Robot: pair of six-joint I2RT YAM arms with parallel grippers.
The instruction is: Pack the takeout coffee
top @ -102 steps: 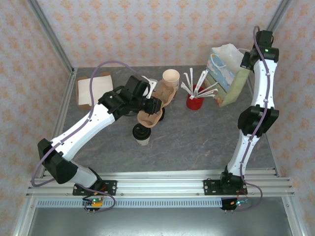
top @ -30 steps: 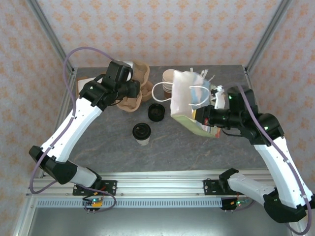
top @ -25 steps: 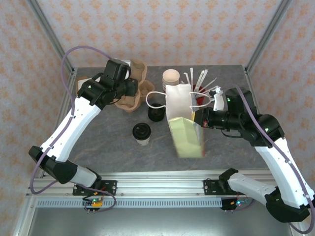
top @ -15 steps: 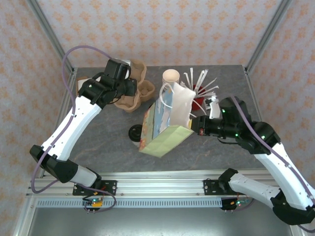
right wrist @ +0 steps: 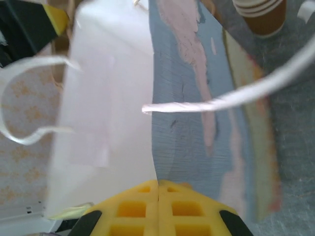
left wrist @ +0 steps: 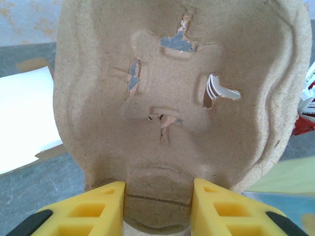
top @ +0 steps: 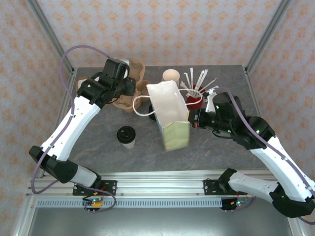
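Right gripper (right wrist: pixel 157 189): fully closed, pinching edge of paper bag (right wrist: pixel 108 98); bag hanging tilted beside it, probably for standing upright.
Left gripper (left wrist: pixel 157 196): part-open, clamping rim of pulp cup carrier (left wrist: pixel 182 98), likely kept ready for loading.
Takeout coffee (top: pixel 126 136): upright on table (top: pixel 221 147), lidded, well apart from both grippers.

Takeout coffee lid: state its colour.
Black. The lid shows best in the top external view.
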